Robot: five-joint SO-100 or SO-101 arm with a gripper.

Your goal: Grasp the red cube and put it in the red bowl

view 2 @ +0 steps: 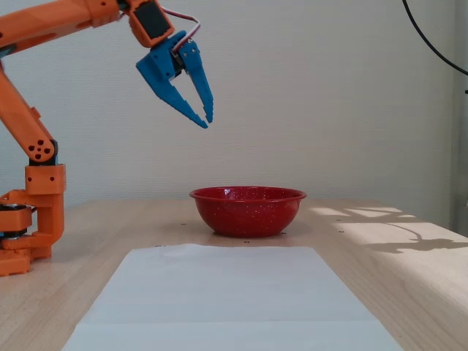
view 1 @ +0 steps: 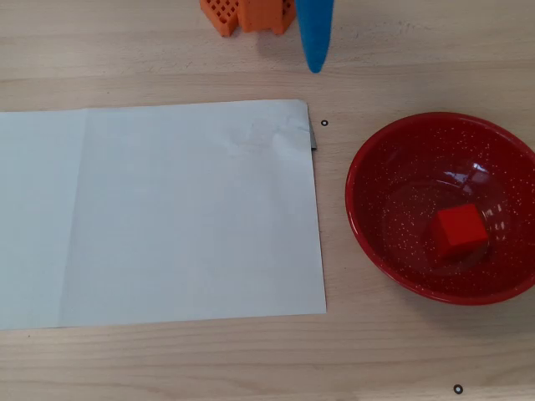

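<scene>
You're basically done: small matte red cube point(view 1: 461, 230) sits inside the glossy speckled red bowl point(view 1: 368, 217), blue tool point(view 2: 206, 121) clenched empty, well above.

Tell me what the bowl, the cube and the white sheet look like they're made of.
The bowl looks like glossy enamelled metal or glazed ceramic: red with fine white speckles and bright reflections. The cube inside it looks like matte plastic or painted wood, plain with no shine. The sheet looks like paper, thin and flat with faint fold creases.
</scene>
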